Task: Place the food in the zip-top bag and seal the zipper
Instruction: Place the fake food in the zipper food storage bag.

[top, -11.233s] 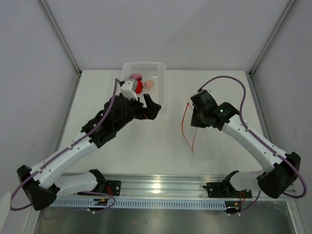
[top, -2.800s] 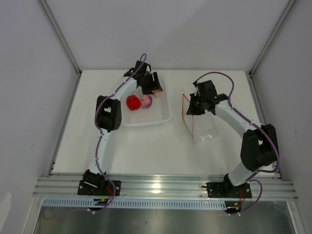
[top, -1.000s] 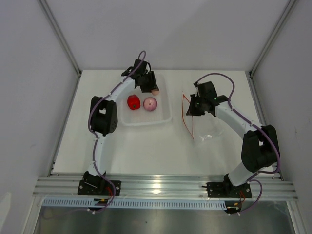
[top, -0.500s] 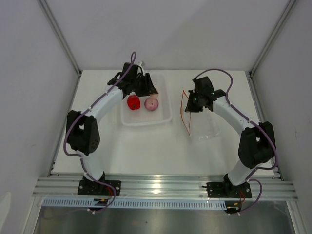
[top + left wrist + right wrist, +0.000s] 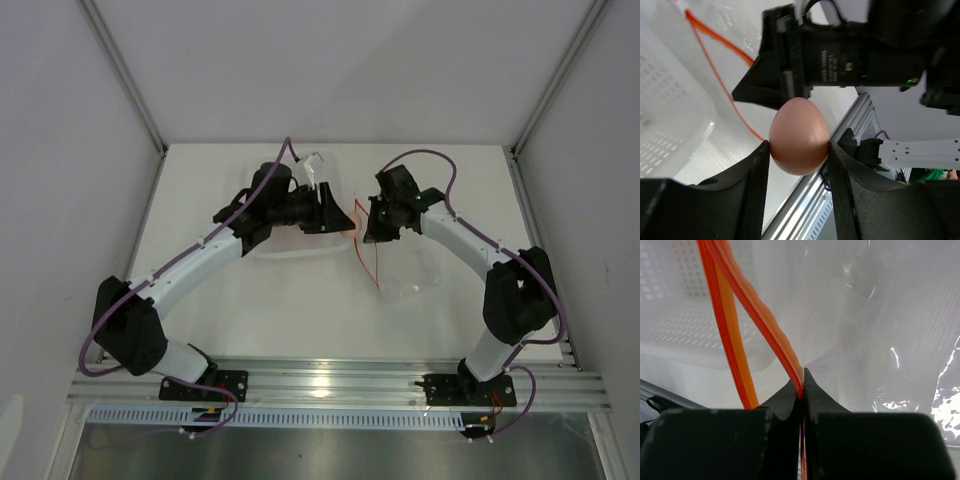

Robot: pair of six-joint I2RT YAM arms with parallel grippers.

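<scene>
A peach egg-like piece of food is pinched between the two fingers of my left gripper, held in the air. In the top view that gripper hangs just right of the white tray, tip to tip with my right gripper. The right gripper is shut on one orange-red zipper strip, holding the clear zip-top bag by its mouth. The other strip hangs apart, so the mouth gapes. The red and purple pieces are hidden under the left arm.
The white perforated tray sits at back centre-left, mostly covered by the left arm. The bag's crinkly body trails right and toward the front. The aluminium rail runs along the near edge.
The left gripper has lifted the peach egg out of the tray and carried it right, up to the bag's mouth. The right gripper has shifted left with the zipper.
</scene>
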